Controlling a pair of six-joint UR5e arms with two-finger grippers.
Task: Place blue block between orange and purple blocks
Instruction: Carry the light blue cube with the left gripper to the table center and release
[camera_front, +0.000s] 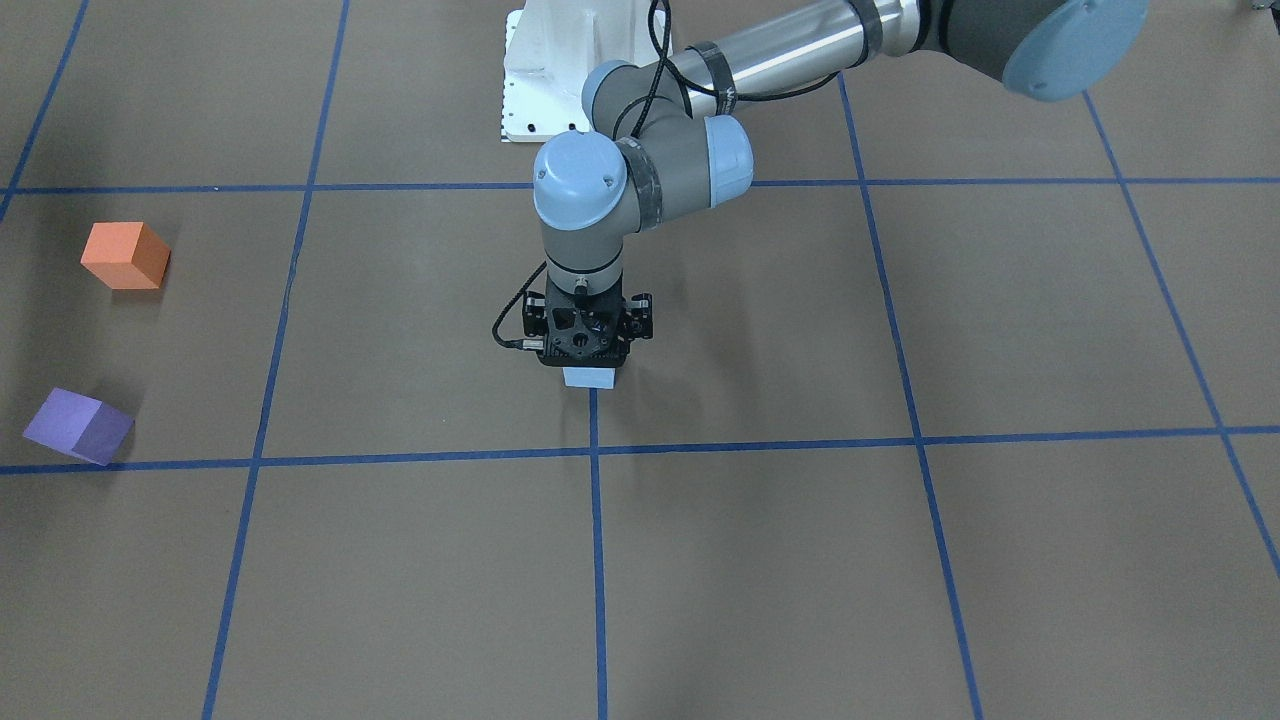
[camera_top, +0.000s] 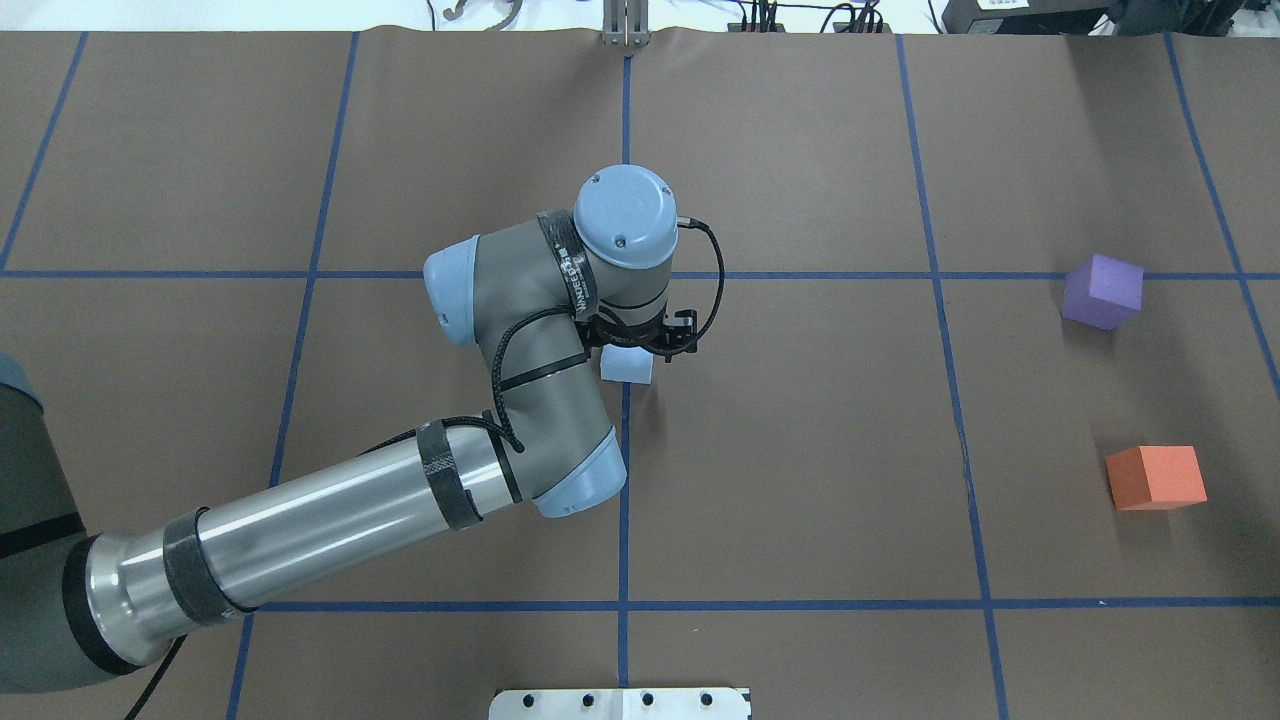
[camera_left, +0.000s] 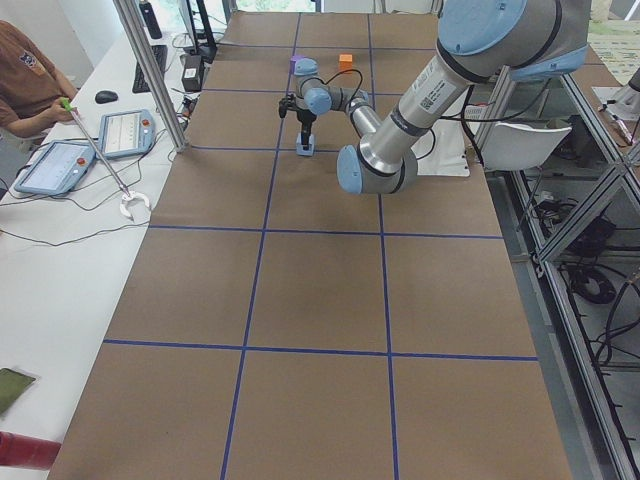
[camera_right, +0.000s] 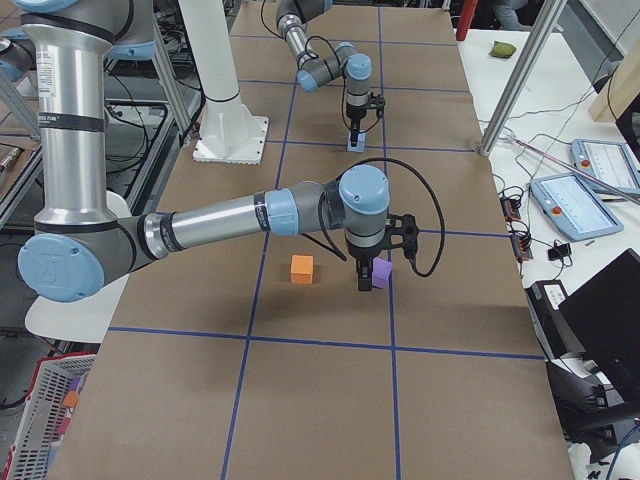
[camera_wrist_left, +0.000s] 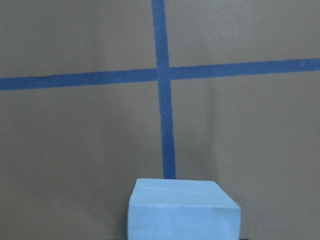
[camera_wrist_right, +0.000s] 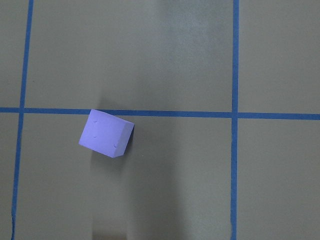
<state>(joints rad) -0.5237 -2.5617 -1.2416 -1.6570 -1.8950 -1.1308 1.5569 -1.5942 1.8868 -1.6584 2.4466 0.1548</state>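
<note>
The left gripper hangs straight down over the middle of the table. The blue block shows from under its body at 6 o'clock in the front view. The fingers are spread around the block, not pressing on it, and the block rests on the paper. The block sits over a blue tape line. I read this as the release step. What it calls for next is a clean release and a move up and away. In the overhead view the purple block lies at 3 o'clock from the tool, well apart. The orange block lies between 3 and 4, roughly at 6 o'clock of the purple one, with a gap between them. The right gripper shows only in the right-side view, near the purple block, and its opening cannot be judged
</note>
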